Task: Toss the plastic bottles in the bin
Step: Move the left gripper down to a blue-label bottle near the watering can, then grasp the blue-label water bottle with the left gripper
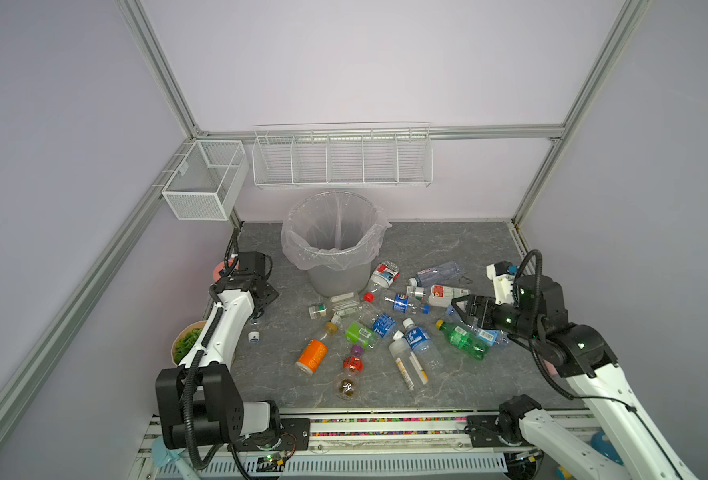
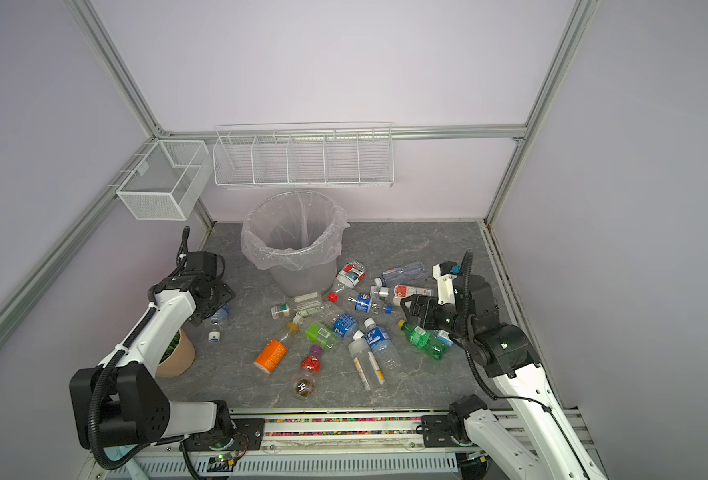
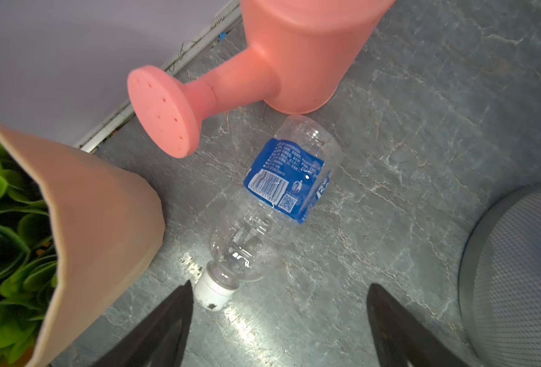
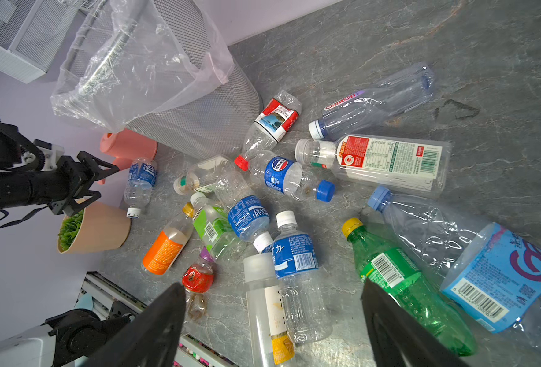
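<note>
Reading the grey marbled tabletop (image 1: 447, 245) in a top view as a clock with the back wall at twelve, the round translucent grey bin lined with a clear bag (image 1: 335, 278) stands towards twelve. Most of the plastic bottles (image 1: 385, 328) lie scattered from the centre out to three. One small clear plastic bottle with a blue label and white cap (image 3: 262, 203) lies alone at nine, between the pink plastic watering can (image 3: 294, 54) and the beige plant pot (image 3: 104, 206). Its long axis runs roughly twelve to six, with the cap towards six and the left gripper (image 3: 278, 317); its base is just beside the can, whether touching I cannot tell. That claw is spread wide and holds nothing, one finger just beside the cap. The bottle looks empty and dented, so it is probably very light, thin-walled and slick. It should buckle under a squeeze, so a hold across the labelled waist, square to the axis, seems safest; the neck is the stiffer alternative. The right gripper (image 4: 271, 284) hangs equally wide and empty at three, above the green plastic bottle with a yellow cap (image 4: 399, 276).
</note>
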Controlling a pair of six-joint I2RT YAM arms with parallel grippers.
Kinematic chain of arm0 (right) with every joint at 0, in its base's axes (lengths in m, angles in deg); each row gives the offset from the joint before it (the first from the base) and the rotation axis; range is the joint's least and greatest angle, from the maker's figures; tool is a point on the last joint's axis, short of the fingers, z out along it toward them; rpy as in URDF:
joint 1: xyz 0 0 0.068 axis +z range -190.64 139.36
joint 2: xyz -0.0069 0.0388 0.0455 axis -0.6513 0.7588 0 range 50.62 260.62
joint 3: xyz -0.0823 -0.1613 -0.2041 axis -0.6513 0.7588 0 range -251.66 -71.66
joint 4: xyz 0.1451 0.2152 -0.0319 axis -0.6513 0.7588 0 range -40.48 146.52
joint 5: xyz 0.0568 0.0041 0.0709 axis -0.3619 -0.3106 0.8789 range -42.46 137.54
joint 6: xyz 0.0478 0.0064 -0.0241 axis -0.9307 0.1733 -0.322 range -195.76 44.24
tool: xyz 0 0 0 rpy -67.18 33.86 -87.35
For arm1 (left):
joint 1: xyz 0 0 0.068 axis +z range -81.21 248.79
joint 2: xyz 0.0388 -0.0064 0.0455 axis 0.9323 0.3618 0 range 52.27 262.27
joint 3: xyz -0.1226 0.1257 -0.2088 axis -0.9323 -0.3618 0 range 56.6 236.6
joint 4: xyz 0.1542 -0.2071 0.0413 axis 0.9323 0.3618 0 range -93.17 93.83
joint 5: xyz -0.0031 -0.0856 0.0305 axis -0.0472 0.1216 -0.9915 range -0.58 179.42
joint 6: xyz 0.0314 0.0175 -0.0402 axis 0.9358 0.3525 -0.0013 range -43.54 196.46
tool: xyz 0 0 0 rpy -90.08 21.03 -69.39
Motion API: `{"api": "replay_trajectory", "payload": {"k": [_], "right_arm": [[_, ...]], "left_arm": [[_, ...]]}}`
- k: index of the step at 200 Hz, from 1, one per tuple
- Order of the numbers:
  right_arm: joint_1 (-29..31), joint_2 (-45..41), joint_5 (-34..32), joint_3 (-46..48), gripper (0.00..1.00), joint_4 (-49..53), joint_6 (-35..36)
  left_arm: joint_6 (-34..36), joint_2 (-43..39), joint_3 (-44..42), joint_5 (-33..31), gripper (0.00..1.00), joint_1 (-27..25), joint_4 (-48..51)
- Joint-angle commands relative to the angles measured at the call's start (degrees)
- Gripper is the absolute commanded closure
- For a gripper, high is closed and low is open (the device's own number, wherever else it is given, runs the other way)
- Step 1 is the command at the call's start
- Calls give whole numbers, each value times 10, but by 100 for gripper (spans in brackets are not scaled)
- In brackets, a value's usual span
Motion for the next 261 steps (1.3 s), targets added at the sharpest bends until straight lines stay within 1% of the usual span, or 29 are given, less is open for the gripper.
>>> {"api": "replay_trajectory", "payload": {"k": [1, 15, 52, 78, 91, 116, 132, 174, 189, 204, 233, 243, 261], "right_arm": [[-3, 0, 14, -11, 11, 9, -2], [-3, 2, 21, -17, 11, 6, -6], [-2, 4, 28, -21, 11, -9, -22], [-3, -1, 61, -21, 11, -35, -35], [-2, -5, 66, -21, 11, -44, -43], [-2, -11, 63, -15, 10, -59, -59], [-1, -14, 71, -8, 10, -74, -72], [-1, -25, 70, -6, 10, -88, -84], [-2, -23, 71, -6, 10, -88, -84], [-2, -20, 72, -5, 10, -88, -84], [-1, -24, 67, 0, 10, -86, -80], [-2, -24, 66, 1, 10, -86, -79], [-1, -22, 67, 2, 10, -89, -79]], "left_arm": [[-14, 17, -5, 34, 14, 24, -27], [-11, 32, -7, 45, 14, 36, -31], [-8, 47, -34, 54, 12, 47, -59], [0, 61, -50, 70, 12, 72, -76], [5, 60, -57, 71, 12, 83, -84], [15, 61, -52, 61, 11, 88, -85], [19, 71, -51, 73, 11, 98, -94], [33, 138, -17, 89, 11, 104, -90], [33, 165, -6, 106, 15, 104, -90], [31, 172, -7, 115, 19, 102, -97], [33, 154, -13, 92, 22, 97, -95], [33, 145, -14, 85, 26, 97, -92], [31, 139, -15, 85, 40, 96, -89]]}}
